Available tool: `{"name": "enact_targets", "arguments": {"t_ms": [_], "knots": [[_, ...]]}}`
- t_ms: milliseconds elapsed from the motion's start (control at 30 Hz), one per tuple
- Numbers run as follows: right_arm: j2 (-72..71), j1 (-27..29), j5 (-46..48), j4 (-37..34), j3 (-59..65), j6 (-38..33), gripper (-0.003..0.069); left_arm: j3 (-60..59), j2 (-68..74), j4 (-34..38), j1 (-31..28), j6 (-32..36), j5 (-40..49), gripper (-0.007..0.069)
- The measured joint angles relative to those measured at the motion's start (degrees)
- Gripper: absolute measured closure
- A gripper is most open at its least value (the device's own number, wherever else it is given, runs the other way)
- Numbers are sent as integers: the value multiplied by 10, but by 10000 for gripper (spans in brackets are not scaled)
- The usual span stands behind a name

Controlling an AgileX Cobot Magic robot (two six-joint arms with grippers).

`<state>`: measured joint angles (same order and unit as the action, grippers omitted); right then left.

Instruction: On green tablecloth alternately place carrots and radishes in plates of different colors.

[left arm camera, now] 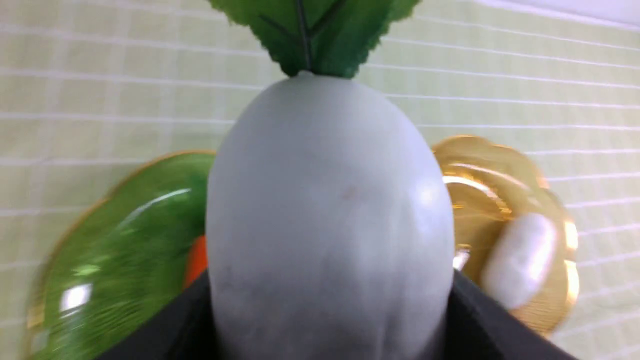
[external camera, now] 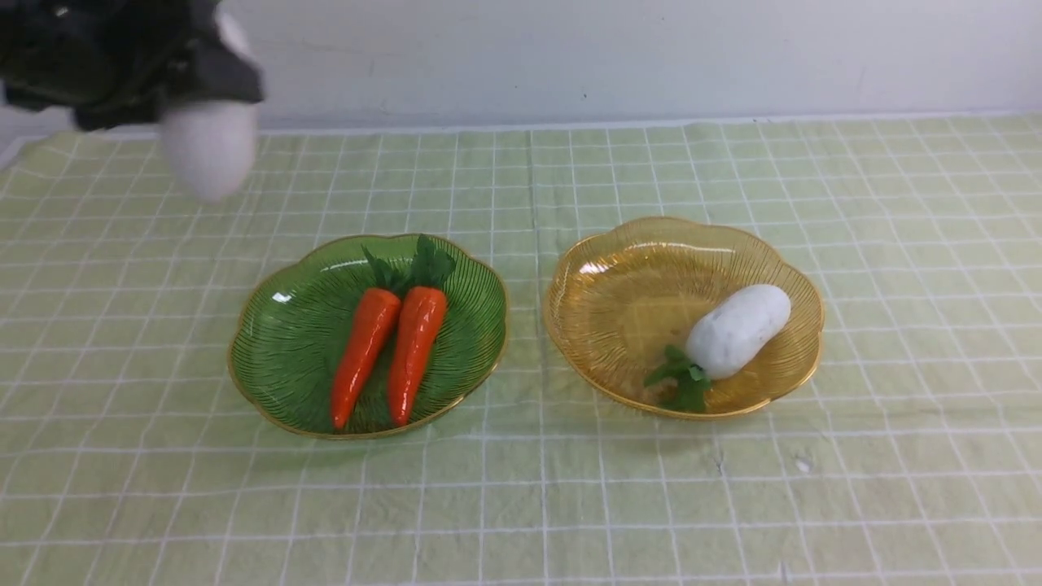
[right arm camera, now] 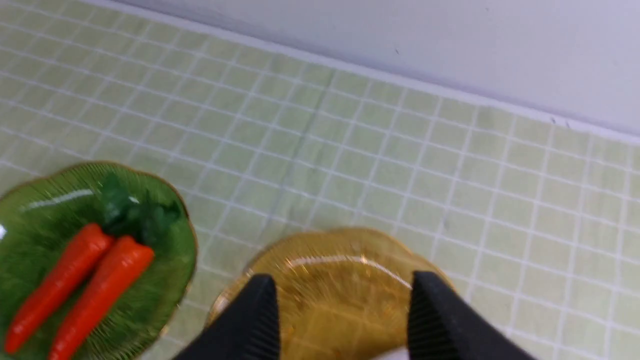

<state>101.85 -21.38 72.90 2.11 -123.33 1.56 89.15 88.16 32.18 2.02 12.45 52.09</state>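
Note:
My left gripper [external camera: 205,110] is shut on a white radish [external camera: 210,155], held in the air over the far left of the green tablecloth [external camera: 521,505]. In the left wrist view that radish [left arm camera: 325,200] fills the middle, leaf end away from me, between the dark fingers [left arm camera: 492,325]. Two orange carrots [external camera: 366,350] [external camera: 417,346] lie side by side in the green plate [external camera: 269,342]. A second radish [external camera: 739,330] lies in the amber plate [external camera: 619,301]. My right gripper [right arm camera: 344,285] is open above the amber plate [right arm camera: 340,300], with nothing between its fingers; the front view does not show it.
A pale wall [external camera: 570,57] runs along the far edge of the cloth. The two plates sit side by side mid-table with a narrow strip of cloth [external camera: 525,325] between them.

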Motion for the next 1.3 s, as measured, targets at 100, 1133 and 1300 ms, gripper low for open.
{"name": "enact_targets", "arguments": {"t_ms": [100, 1133, 1300], "knots": [[-73, 25, 0, 30, 103, 15, 529, 18, 35, 9, 106, 7, -16, 190], [-748, 221, -142, 38, 663, 34, 674, 161, 358, 52, 252, -10, -103, 142], [-914, 221, -340, 38, 806, 42, 674, 198, 327, -20, 225, -12, 18, 516]]}}
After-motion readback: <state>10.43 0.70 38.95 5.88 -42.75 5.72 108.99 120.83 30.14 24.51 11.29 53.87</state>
